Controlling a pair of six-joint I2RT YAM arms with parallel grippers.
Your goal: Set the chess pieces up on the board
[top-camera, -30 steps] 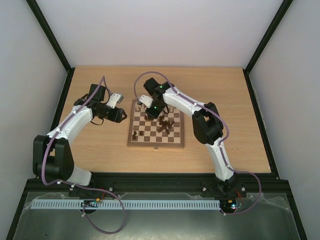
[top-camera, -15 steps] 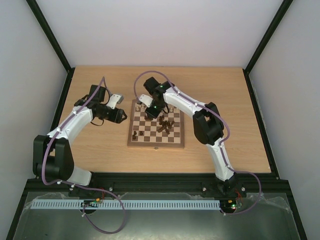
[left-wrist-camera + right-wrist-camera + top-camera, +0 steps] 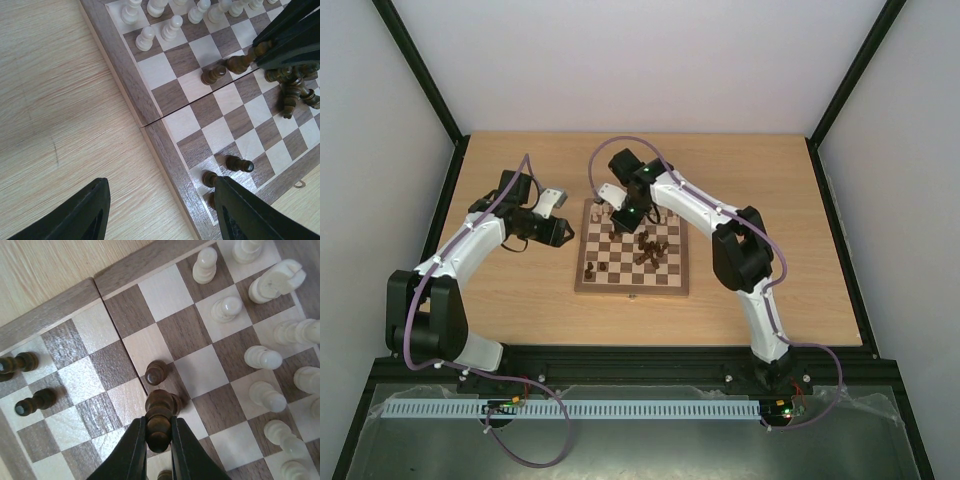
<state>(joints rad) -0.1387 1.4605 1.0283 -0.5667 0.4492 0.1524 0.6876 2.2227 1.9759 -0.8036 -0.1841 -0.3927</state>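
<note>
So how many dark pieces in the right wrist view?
5 pieces: one in the right gripper, one beyond it, three at left; a sixth, cut off below.

The left end effector (image 3: 161, 184) hung with fingers spread and empty over the board (image 3: 150, 107) edge and the counter (image 3: 55, 100). On the far squares stood pale pieces (image 3: 172, 27). The right end effector (image 3: 264, 50) pinched one tilted dark piece (image 3: 242, 62) beside a heap of dark pieces (image 3: 292, 92).

Pale wood table (image 3: 800, 200); white walls (image 3: 640, 60); black frame (image 3: 424, 75).
</note>
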